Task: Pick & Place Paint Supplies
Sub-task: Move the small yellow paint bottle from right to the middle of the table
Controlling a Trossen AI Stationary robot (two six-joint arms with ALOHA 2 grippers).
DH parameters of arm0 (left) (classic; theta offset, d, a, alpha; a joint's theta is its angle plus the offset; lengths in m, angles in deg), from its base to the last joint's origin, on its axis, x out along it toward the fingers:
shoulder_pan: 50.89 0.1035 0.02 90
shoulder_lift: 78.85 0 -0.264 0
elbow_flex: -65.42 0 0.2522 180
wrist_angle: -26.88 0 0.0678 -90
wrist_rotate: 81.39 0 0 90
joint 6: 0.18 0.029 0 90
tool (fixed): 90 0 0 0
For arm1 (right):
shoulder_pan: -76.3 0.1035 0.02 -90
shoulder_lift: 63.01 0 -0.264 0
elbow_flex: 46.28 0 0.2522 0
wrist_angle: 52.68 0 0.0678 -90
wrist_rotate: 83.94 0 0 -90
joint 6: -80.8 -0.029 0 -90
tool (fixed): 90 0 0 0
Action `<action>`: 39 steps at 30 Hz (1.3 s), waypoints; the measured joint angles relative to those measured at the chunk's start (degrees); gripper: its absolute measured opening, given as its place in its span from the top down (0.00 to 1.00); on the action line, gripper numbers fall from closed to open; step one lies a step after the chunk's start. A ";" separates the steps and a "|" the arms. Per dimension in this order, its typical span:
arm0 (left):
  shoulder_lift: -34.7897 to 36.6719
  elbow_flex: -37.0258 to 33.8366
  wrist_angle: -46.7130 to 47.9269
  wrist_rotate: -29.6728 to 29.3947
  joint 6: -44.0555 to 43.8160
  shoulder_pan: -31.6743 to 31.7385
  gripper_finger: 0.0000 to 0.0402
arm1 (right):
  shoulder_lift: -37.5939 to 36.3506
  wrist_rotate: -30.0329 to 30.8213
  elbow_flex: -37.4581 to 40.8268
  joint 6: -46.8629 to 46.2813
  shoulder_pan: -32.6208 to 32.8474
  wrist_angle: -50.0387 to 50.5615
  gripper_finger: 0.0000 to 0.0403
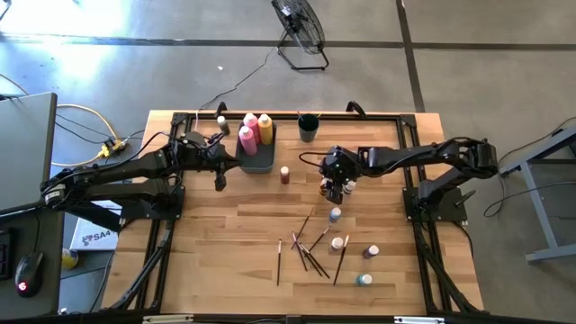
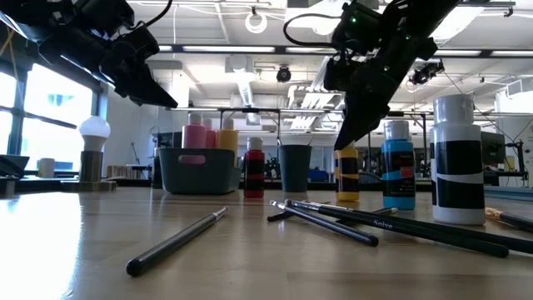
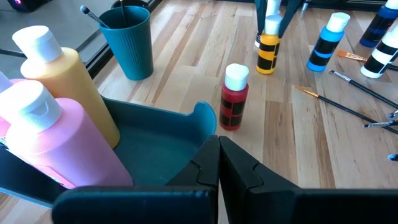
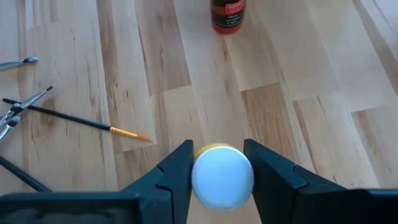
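Near the centre of the light wooden table (image 1: 225, 261), the right end effector (image 4: 222, 171) stands over a small yellow paint bottle with a white cap (image 4: 222, 176), its two dark fingers (image 4: 177, 171) open around the cap. A small red white-capped bottle (image 1: 284, 175) stands upright at nine o'clock from it. The left end effector (image 3: 218, 163), fingers together and holding nothing, hangs beside the dark grey plastic bin (image 1: 258, 159), which holds two tall pink squeeze bottles (image 1: 246, 139) and a tall yellow squeeze bottle (image 1: 265, 127). Thin dark-handled paintbrushes (image 1: 312, 247) lie scattered at six o'clock from the yellow bottle.
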 joint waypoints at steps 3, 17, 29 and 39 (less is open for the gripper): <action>0.00 0.00 0.00 0.00 0.00 -0.01 1.00 | 0.00 -0.02 0.00 -0.03 0.00 -0.02 0.67; -0.02 0.00 0.00 -0.01 0.00 -0.01 1.00 | 0.03 0.17 0.04 -0.17 0.00 -1.13 0.70; -0.02 0.00 0.00 -0.01 0.00 0.00 1.00 | 0.04 0.04 0.07 -0.22 0.00 -5.38 0.70; -0.02 0.00 -0.90 -0.01 -0.02 -0.02 1.00 | 0.07 0.38 -0.83 -0.99 0.00 -7.94 0.71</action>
